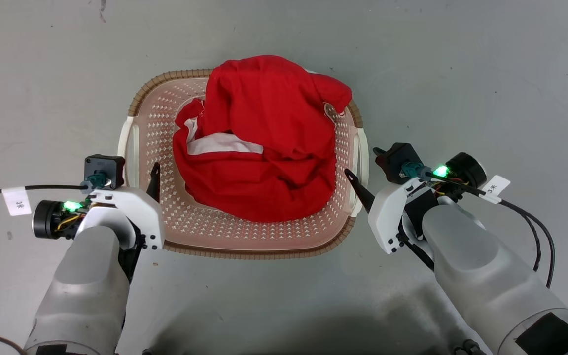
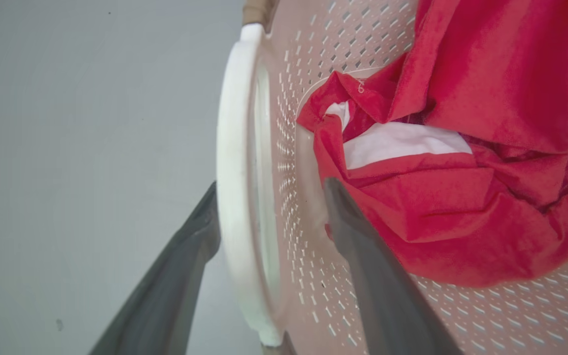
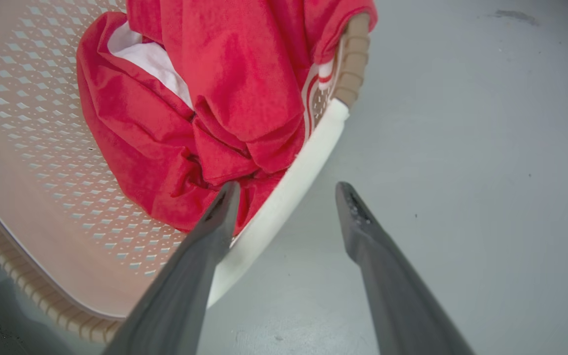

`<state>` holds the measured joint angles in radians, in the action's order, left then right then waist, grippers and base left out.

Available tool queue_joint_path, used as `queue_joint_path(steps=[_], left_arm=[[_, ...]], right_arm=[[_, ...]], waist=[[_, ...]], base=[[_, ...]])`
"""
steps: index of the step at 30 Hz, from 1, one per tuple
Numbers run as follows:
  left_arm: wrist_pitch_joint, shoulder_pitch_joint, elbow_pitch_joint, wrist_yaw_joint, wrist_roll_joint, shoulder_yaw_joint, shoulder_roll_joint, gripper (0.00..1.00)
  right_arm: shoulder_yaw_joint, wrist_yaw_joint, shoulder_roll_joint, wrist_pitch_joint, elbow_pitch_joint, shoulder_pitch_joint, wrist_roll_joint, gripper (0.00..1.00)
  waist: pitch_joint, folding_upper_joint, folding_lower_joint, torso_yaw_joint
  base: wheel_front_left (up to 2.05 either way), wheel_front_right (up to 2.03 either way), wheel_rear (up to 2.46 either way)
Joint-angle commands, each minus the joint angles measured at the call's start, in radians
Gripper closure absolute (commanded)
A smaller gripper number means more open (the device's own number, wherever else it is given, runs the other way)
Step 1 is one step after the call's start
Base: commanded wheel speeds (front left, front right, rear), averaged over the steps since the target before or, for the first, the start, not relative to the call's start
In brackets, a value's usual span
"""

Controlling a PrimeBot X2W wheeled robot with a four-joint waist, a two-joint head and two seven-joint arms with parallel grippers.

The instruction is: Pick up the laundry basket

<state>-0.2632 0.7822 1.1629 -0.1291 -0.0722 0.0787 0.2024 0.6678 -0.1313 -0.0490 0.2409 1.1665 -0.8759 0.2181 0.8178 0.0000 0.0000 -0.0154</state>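
Smooth dark claws gaped open: left gripper (image 2: 270, 207) and right gripper (image 3: 288, 190) each straddled a glossy white handle (image 2: 234, 172) of the perforated, woven-rimmed laundry basket (image 1: 165, 138) on grey floor (image 1: 461, 74); soft red cloth (image 1: 264, 138) inside; cable tag (image 1: 17, 201) read "3".

Head view: bright, even, diffuse light from above; sharp throughout. Broad soft shadow on floor (image 1: 289, 330) at bottom edge. Mild sheen on floor, no hard glare. Green LEDs (image 1: 72, 204) glow on both wrists. Wrist views: softer focus; fingers (image 2: 382, 296) blurred near lens; white handle (image 2: 234, 197) bowed by wide-angle, nearly blown out. Red cloth (image 3: 215, 98) saturated, folds shaded.
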Motion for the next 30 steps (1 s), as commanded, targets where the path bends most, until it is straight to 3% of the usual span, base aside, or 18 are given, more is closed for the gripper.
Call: queue_joint_path(steps=[1, 9, 10, 11, 21, 30], left_arm=[[-0.002, 0.015, 0.01, -0.001, -0.008, 0.011, -0.007, 0.0], [-0.002, 0.04, 0.048, -0.001, -0.031, 0.059, -0.013, 0.0], [-0.002, 0.045, 0.048, -0.001, -0.034, 0.065, -0.012, 0.5], [-0.002, 0.048, 0.049, -0.001, -0.039, 0.07, -0.013, 1.0], [-0.002, 0.051, 0.064, 0.001, -0.075, 0.109, -0.008, 1.0], [-0.001, 0.012, 0.092, 0.0, -0.113, 0.154, -0.021, 1.0]], right_arm=[[0.006, 0.001, -0.002, -0.007, 0.008, -0.013, 0.013, 0.0], [0.019, 0.001, -0.003, -0.032, 0.027, -0.032, 0.029, 0.0], [0.02, 0.001, -0.003, -0.035, 0.028, -0.035, 0.029, 0.14], [0.02, 0.001, -0.003, -0.031, 0.029, -0.039, 0.029, 0.99], [0.023, 0.001, -0.004, -0.024, 0.042, -0.043, 0.032, 1.0], [0.05, 0.001, -0.002, -0.038, 0.038, -0.01, 0.057, 1.0]], waist=[[0.005, 0.0, 0.0, 0.002], [0.025, 0.0, 0.0, 0.008], [0.027, 0.0, 0.0, 0.009], [0.028, 0.0, 0.0, 0.009], [0.014, 0.0, 0.0, 0.012], [-0.08, 0.0, 0.0, 0.001]], base=[[0.0, 0.0, 0.0], [0.0, 0.0, 0.0], [0.0, 0.0, 0.0], [0.0, 0.0, 0.0], [0.0, 0.0, 0.0], [0.0, 0.0, 0.0]])
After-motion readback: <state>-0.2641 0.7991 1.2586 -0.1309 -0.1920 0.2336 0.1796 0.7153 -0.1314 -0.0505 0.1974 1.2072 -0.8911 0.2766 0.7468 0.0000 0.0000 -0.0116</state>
